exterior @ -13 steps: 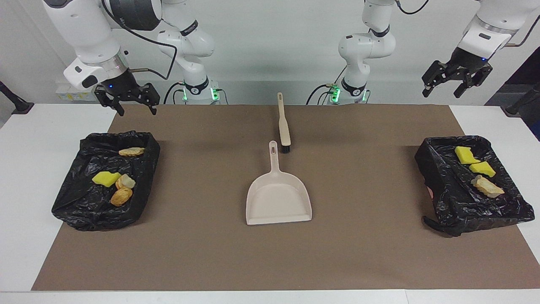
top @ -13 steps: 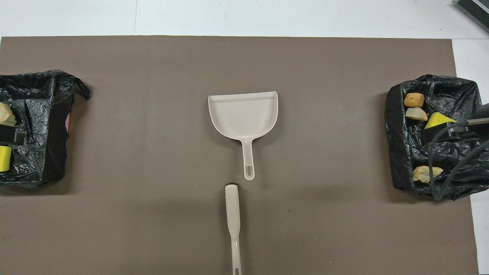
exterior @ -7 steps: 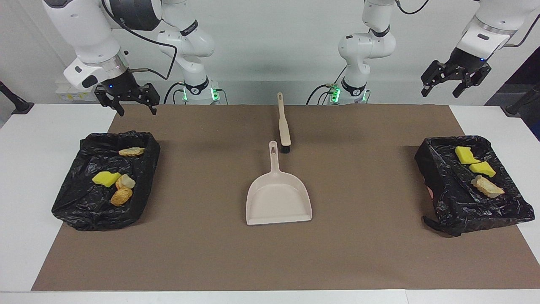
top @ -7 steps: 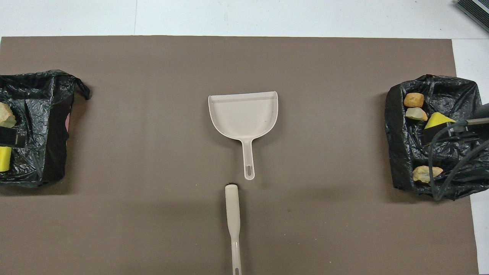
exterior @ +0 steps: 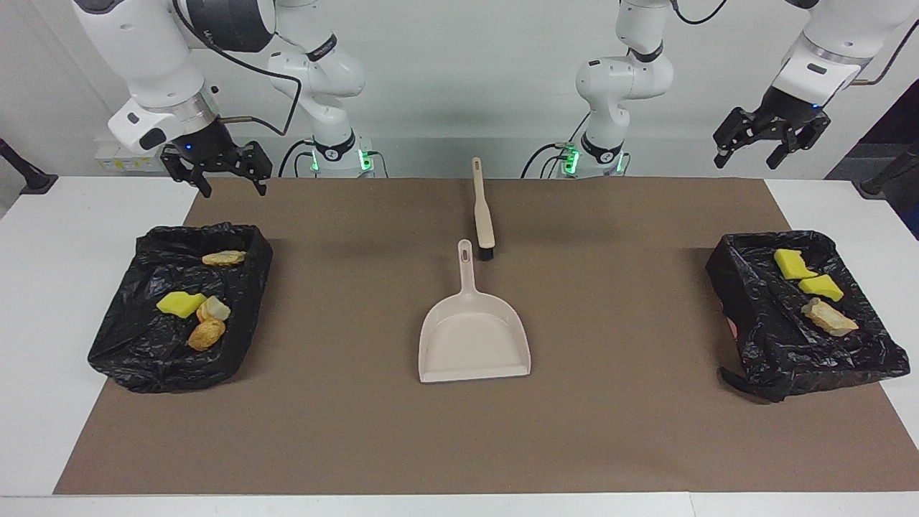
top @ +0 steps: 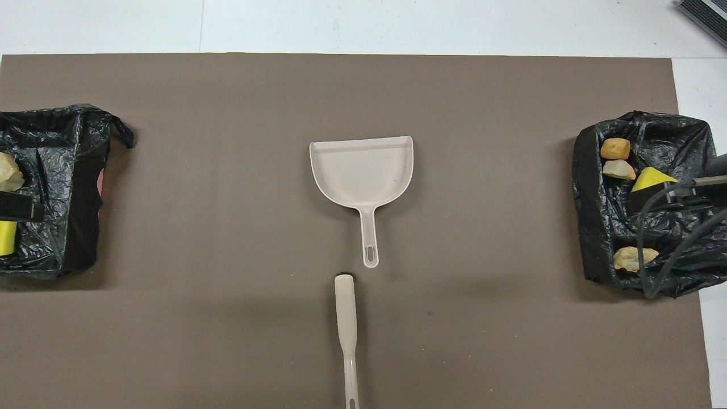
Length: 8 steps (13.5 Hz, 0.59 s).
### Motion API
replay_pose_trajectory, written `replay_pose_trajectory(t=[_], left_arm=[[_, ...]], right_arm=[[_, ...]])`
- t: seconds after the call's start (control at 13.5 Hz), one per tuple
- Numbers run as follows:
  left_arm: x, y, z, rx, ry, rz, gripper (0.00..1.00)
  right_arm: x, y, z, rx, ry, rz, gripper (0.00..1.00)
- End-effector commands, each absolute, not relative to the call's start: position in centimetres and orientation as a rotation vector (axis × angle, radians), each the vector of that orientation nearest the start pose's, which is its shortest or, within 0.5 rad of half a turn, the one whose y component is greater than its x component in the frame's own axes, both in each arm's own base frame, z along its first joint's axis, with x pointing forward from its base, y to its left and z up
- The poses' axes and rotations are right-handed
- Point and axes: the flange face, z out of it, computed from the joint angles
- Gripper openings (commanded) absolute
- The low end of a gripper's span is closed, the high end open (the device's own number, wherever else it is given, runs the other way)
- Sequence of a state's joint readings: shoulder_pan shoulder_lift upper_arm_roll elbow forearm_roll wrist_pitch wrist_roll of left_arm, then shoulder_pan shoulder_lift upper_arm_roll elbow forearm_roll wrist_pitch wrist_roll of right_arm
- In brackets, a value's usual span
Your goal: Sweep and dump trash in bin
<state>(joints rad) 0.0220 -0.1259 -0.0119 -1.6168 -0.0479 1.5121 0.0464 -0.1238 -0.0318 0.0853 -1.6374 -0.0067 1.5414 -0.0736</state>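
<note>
The trash lies in two black-lined bins. In the bin (exterior: 126, 337) at the right arm's end are a yellow chunk (exterior: 181, 304) and tan pieces (exterior: 207, 334). The bin (exterior: 747, 294) at the left arm's end holds yellow chunks (exterior: 791, 263) and a tan piece (exterior: 829, 317). A beige dustpan (exterior: 474, 337) lies mid-mat. Its brush (exterior: 484, 208) lies nearer to the robots. My right gripper (exterior: 233, 185) hangs open over the mat's edge by its bin, holding nothing. My left gripper (exterior: 747, 159) is open and raised above the table by the mat's corner at its end.
A brown mat (exterior: 610, 431) covers most of the white table (exterior: 43, 287). In the overhead view the right arm's cables (top: 659, 250) hang over part of its bin. The dustpan (top: 363, 176) and brush (top: 345, 318) lie in line there.
The left gripper has barely moved. The right gripper, the dustpan, the brush and the trash have not moved.
</note>
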Motion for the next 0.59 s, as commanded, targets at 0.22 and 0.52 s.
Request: replay_pose_trajectory(t=[0.22, 0.52], left_arm=[[49.27, -0.68, 66.25, -3.200, 0.041, -0.009, 1.00], [49.27, -0.84, 66.33, -3.199, 0.061, -0.011, 1.00]], right_arm=[[53.81, -2.02, 61.18, -3.145, -0.033, 0.100, 1.00], [53.81, -2.02, 61.18, -3.145, -0.033, 0.100, 1.00]])
